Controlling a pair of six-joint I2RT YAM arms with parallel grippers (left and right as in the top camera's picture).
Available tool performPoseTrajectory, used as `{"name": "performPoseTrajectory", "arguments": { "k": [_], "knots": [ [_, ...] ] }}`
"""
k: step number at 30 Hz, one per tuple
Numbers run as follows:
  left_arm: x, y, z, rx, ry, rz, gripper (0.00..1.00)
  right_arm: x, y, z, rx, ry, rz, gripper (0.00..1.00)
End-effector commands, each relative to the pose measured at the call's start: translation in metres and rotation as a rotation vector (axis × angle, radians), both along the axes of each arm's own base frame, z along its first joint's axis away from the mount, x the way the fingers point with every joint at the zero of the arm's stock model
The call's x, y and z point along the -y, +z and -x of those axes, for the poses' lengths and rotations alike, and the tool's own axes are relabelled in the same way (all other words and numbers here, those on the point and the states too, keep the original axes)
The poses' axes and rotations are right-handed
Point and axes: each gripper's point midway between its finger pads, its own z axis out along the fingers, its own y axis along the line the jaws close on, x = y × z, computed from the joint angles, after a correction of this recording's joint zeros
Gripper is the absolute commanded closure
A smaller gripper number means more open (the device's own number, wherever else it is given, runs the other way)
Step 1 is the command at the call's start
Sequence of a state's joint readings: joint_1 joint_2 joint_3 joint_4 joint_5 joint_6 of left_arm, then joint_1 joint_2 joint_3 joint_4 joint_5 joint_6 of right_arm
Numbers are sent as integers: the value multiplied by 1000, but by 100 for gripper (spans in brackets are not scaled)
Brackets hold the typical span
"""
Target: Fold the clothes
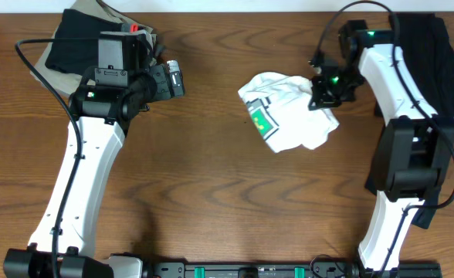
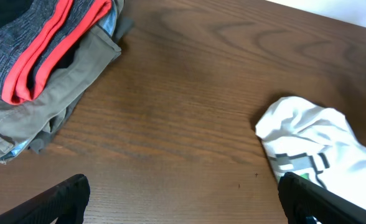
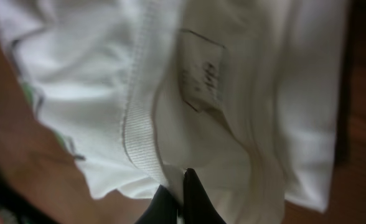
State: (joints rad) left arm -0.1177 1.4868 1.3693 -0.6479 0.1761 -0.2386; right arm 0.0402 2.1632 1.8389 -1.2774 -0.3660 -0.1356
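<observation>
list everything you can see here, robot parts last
white T-shirt: one, white with a green print, crumpled mid-table toward the right
folded clothes stack: one pile, black, grey-and-red, khaki, far left corner
dark garments: one heap, black, far right corner
table: one, brown wood
left gripper: one, black, open, near the stack
right gripper: one, black, shut on the white T-shirt near its collar

Even light; blurred white T-shirt [image 3: 245, 137] close-up.

Crumpled white T-shirt [image 1: 287, 112], green print
</observation>
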Motion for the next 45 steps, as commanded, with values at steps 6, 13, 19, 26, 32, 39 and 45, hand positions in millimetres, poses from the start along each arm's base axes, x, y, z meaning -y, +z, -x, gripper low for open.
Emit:
{"name": "performPoseTrajectory", "arguments": {
  "k": [6, 13, 19, 26, 32, 39, 45],
  "knots": [
    [-5, -7, 0, -16, 8, -18, 2, 34, -29, 9, -25, -11, 155, 90],
    [-5, -7, 0, -16, 8, -18, 2, 67, -37, 17, -58, -58, 294, 41],
    [-5, -7, 0, -16, 8, -18, 2, 89, 3, -6, 6, -124, 292, 48],
    [-5, -10, 1, -24, 8, -18, 2, 91, 30, -41, 146, -155, 261, 82],
    [-5, -14, 4, -40, 7, -21, 2, 80, 5, -27, 69, -128, 243, 98],
    [-6, -18, 9, -61, -10, -37, 2, 79, -31, -20, 43, -155, 243, 99],
    [-6, -20, 11, -71, -11, -39, 2, 78, -58, -27, 78, -219, 230, 99]
  ]
}}
